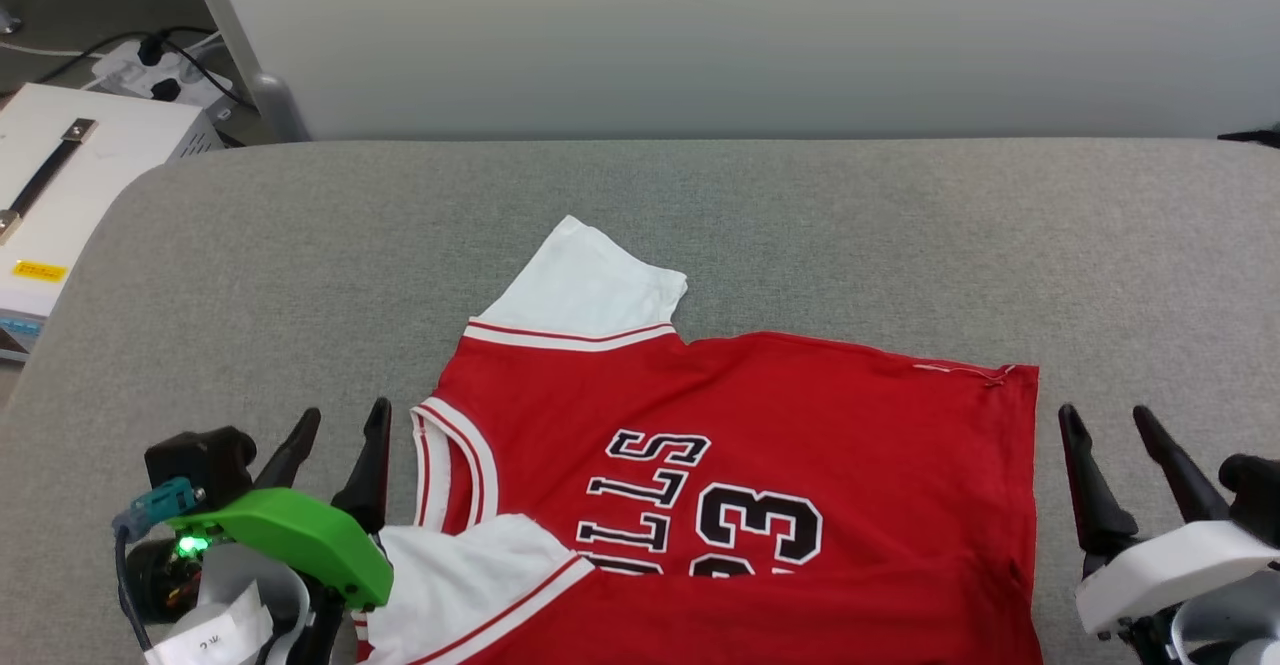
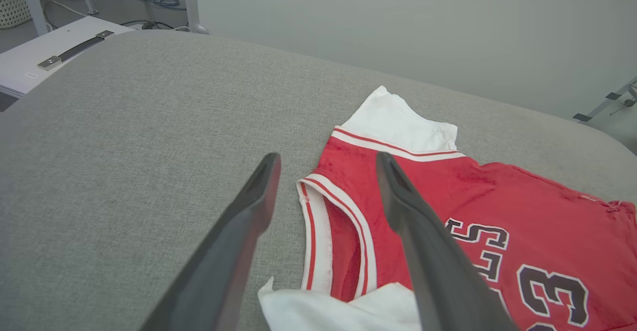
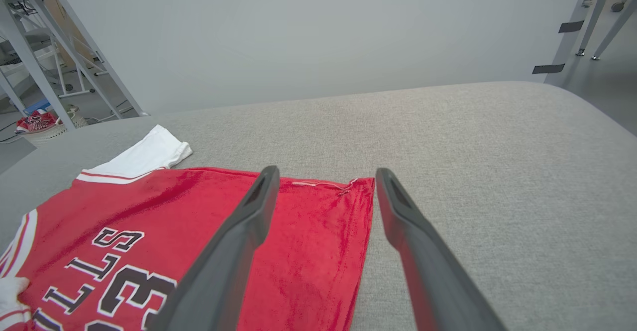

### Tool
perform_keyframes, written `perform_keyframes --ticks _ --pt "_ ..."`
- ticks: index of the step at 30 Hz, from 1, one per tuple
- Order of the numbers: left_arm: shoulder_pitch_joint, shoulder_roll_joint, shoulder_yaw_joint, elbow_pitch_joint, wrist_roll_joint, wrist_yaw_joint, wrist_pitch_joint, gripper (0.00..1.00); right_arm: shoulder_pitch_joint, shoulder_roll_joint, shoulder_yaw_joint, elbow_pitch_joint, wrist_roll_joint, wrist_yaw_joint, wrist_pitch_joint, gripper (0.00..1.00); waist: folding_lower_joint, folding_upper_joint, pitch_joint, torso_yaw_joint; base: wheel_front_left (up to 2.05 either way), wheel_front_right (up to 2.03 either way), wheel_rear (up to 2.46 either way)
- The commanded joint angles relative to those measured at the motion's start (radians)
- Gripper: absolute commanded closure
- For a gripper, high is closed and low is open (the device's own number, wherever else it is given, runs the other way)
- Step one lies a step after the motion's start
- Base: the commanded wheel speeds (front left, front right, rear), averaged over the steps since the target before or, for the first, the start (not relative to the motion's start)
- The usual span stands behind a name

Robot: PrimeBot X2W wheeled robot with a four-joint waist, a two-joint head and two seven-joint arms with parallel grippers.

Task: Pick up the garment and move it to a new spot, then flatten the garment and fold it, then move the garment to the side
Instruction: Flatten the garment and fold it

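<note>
Found the garment (image 1: 760, 425) spread on the grey worktop (image 1: 800, 205), filling the head view from the centre down to 6 o'clock and running off the lower edge. Noted the striped collar at its 9 o'clock end and the straight hem at its 3 o'clock end, with the black white-outlined lettering and numerals lying sideways across the red body. Saw one white sleeve lying flat toward 11 o'clock, and the other white sleeve folded over the red cloth at 7 o'clock.

Spotted the left hand (image 1: 346, 408) at 8 o'clock, just beside the collar, fingers spread wide and gripping nothing. Caught the same hand (image 2: 328, 156) in the left wrist view, with the collar trim showing past its two parted fingers. Spotted the right hand (image 1: 1102, 410) at 4 o'clock, just beside the hem and apart from it, likewise wide and empty. Saw it again in the right wrist view (image 3: 327, 170), with the hem corner showing between the fingertips.

Beyond the worktop, noted a pale wall (image 1: 700, 35) at 12 o'clock, a white box (image 1: 60, 175) with a dark handle at 10 o'clock, and a power strip (image 1: 150, 70) with black plugs behind it
</note>
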Motion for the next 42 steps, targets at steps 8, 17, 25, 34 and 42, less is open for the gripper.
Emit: perform_keyframes --ticks 8,17,25,34,42 --pt "-0.172 -0.001 0.023 0.034 0.028 -0.029 -0.033 0.0 -0.115 0.036 -0.01 -0.098 -0.078 0.0 -0.051 0.0 0.0 0.0 0.156 -0.073 0.0 0.0 0.0" --pt "-0.47 0.052 -0.006 0.15 0.0 -0.135 0.15 0.0 -0.234 0.039 0.008 -0.138 -0.086 0.0 -0.038 0.0 0.0 0.0 0.302 -0.172 0.0 0.0 0.0" --pt "-0.755 0.103 -0.078 0.307 -0.067 -0.248 0.486 0.0 -0.278 0.052 0.014 -0.106 -0.054 0.0 -0.05 0.0 0.0 0.0 0.377 -0.241 0.0 0.0 0.0" --pt "-0.916 0.137 -0.138 0.474 -0.119 -0.279 0.758 0.0 -0.297 0.067 0.038 -0.065 -0.022 0.0 -0.072 0.0 0.0 0.0 0.438 -0.307 0.0 0.0 0.0" --pt "-0.905 0.134 -0.135 0.643 -0.176 -0.262 0.865 0.0 -0.307 0.076 0.059 -0.015 0.015 0.0 -0.091 0.0 0.0 0.0 0.469 -0.341 0.0 0.0 0.0"
